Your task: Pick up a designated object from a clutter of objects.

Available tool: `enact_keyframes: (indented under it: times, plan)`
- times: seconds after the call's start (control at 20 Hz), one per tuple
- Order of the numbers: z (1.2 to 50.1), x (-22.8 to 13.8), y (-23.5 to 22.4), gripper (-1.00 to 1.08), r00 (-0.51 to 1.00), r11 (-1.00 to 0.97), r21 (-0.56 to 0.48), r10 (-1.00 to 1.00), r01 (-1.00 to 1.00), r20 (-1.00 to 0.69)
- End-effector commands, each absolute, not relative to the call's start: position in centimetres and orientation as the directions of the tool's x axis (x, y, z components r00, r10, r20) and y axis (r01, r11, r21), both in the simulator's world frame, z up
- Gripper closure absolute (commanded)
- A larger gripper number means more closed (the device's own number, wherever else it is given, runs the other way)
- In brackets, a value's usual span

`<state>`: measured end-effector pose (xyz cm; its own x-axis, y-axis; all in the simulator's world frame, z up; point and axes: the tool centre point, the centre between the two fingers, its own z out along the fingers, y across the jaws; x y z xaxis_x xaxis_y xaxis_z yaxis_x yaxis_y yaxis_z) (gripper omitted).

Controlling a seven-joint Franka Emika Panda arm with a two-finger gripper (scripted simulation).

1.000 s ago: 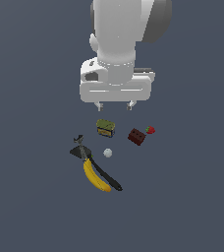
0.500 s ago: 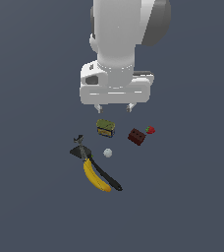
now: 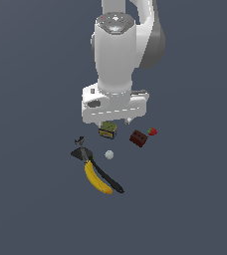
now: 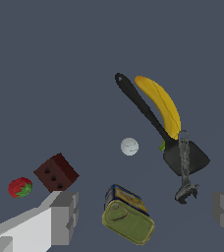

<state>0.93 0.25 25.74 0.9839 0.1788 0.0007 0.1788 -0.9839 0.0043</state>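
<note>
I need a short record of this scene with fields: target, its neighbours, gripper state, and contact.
target: pale ball, lying alone on the floor
neighbours: banana beside black-handled spatula; can; red-brown block; strawberry
gripper: gripper open, holding nothing
contact: none; fingers above the can, apart from the ball
</note>
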Motion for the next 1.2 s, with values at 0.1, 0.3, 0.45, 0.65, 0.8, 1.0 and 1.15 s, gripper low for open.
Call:
enact_keyframes:
  times: [0.1, 0.3, 0.45, 0.65, 0.8, 1.0, 1.15]
  plan:
    - [21.8, 1.6, -0.3, -0.92, 0.964, -0.964, 0.005, 0.267, 0.267, -0.001]
    - [17.6, 1.9, -0.8, -0.92, 0.934, -0.934, 0.005, 0.357, 0.357, -0.002]
    - [14.7, 1.9, -1.2, -0.92, 0.908, -0.908, 0.004, 0.418, 0.418, -0.002]
    - [11.5, 1.7, -1.6, -0.92, 0.875, -0.875, 0.003, 0.483, 0.483, -0.002]
    - [9.7, 1.5, -1.8, -0.92, 0.855, -0.855, 0.002, 0.519, 0.519, -0.001]
    - [8.0, 1.3, -2.0, -0.92, 0.834, -0.834, 0.001, 0.552, 0.552, 0.0]
    - [7.3, 1.1, -2.0, -0.92, 0.825, -0.825, 0.0, 0.565, 0.565, 0.0]
